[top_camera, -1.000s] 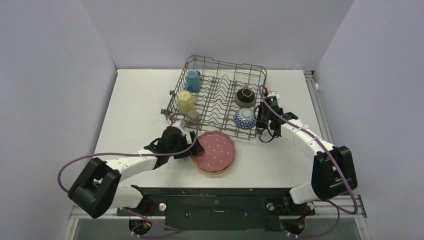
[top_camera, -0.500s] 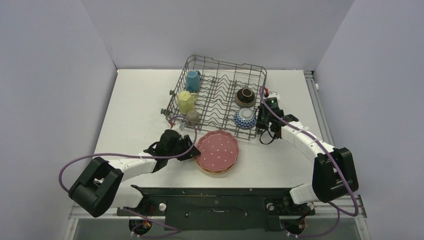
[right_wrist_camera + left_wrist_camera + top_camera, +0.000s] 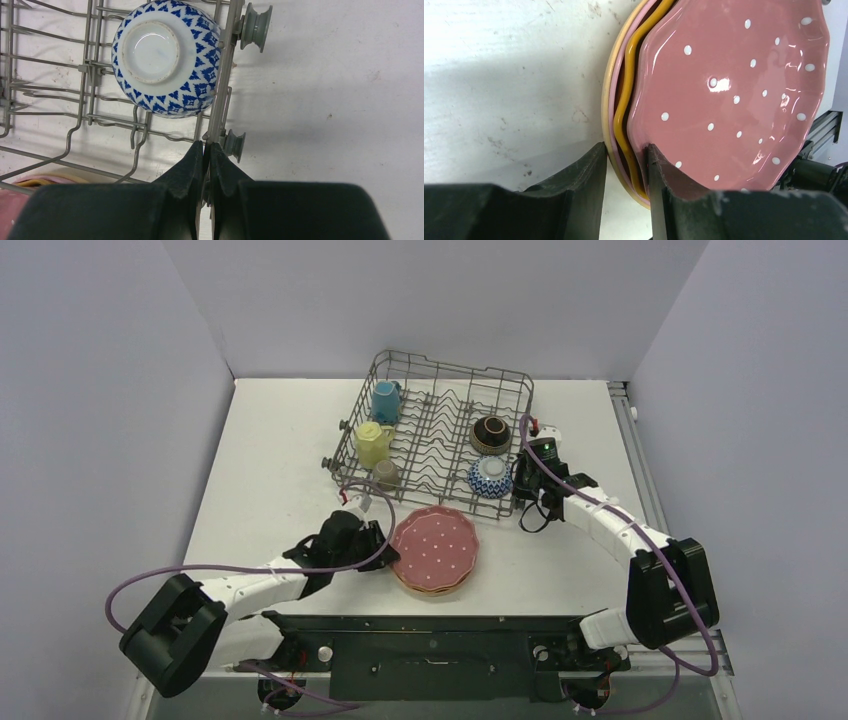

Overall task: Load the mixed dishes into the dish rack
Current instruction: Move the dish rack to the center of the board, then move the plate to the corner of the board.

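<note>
A stack of plates lies on the table in front of the dish rack (image 3: 450, 368), with the pink white-dotted plate (image 3: 436, 543) (image 3: 729, 90) on top. Under it I see an orange rim (image 3: 624, 125) and a tan rim (image 3: 606, 100). My left gripper (image 3: 385, 545) (image 3: 626, 150) is closed on the stack's left rim, one finger on the pink plate and the other against the tan edge. My right gripper (image 3: 520, 495) (image 3: 206, 145) is shut on a wire of the rack's right side (image 3: 220, 100). A blue-white bowl (image 3: 490, 476) (image 3: 165, 60) sits upside down in the rack.
The rack also holds a dark-brown bowl (image 3: 489, 433), a light-blue mug (image 3: 385, 400), a pale-yellow mug (image 3: 372, 443) and a small olive mug (image 3: 386, 474). Grey walls close in the table at the left, back and right. A purple cable loops along each arm.
The left jaws went from wide open to closed on the stack's rim. The left arm dropped nearer the front edge and the stack slid slightly right. The right arm barely moved.
</note>
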Robot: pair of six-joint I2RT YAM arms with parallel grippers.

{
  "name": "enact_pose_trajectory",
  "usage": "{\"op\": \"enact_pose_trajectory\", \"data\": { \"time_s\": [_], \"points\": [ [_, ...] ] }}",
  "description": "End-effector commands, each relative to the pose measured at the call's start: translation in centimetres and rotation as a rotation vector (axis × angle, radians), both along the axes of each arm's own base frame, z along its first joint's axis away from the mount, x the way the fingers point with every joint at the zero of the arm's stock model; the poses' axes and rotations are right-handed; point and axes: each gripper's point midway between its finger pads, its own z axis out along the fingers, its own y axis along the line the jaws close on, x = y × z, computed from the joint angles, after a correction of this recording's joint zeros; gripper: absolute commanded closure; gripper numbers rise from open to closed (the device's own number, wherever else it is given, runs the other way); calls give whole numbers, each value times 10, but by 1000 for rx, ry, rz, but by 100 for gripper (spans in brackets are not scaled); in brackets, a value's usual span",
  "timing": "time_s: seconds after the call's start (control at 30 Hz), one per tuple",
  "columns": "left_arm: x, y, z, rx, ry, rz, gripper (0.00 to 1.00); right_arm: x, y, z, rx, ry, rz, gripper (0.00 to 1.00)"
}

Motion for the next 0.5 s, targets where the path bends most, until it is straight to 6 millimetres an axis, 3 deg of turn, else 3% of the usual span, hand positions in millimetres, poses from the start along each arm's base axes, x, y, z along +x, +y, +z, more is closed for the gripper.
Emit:
{"op": "enact_pose_trajectory", "data": {
  "time_s": [0.0, 0.47],
  "points": [
    [-29, -2, -7, 46, 11, -114, 79, -12, 23, -12, 59, 33, 82, 100],
    [-74, -5, -4, 82, 47, -178, 80, -21, 40, -17, 65, 44, 121, 100]
  ]
}}
